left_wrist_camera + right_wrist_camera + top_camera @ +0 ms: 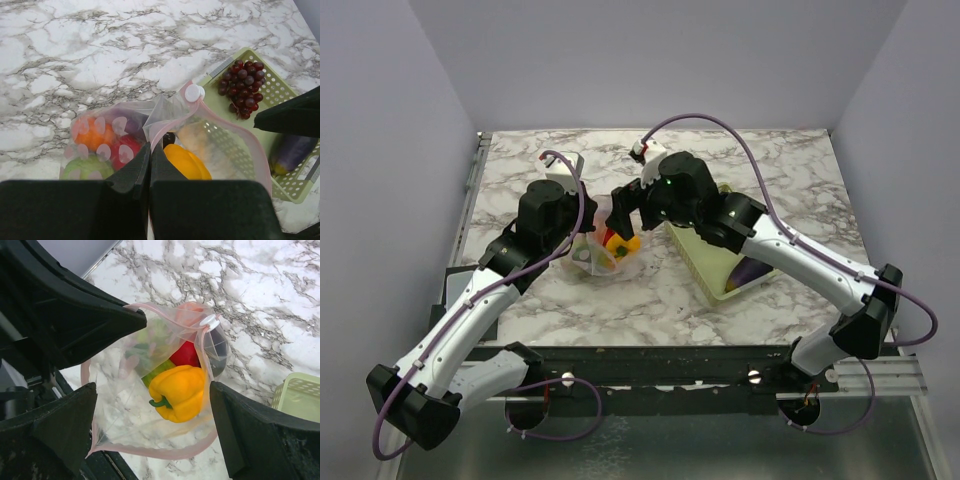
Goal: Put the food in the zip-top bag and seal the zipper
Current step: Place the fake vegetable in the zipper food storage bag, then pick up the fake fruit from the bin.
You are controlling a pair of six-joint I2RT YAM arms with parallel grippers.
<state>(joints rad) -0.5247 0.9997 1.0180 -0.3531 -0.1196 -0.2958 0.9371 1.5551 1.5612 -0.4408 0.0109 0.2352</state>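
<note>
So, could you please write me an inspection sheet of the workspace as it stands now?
Surface: marble-pattern table, no damage seen.
Job's things: zip-top bag open, holding yellow pepper and other food; zipper unsealed; grapes and eggplant in basket.
Clutter: nothing seen.
End effectors: left end effector shut on the bag's rim; right end effector open over its mouth.
Cables: purple cable loops over each arm.
Surroundings: plain walls.

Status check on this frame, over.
Left gripper shut on zip-top bag rim. Right gripper open above bag mouth. Yellow pepper inside; grapes, eggplant in basket. Zipper unsealed; nothing blocking.
</note>
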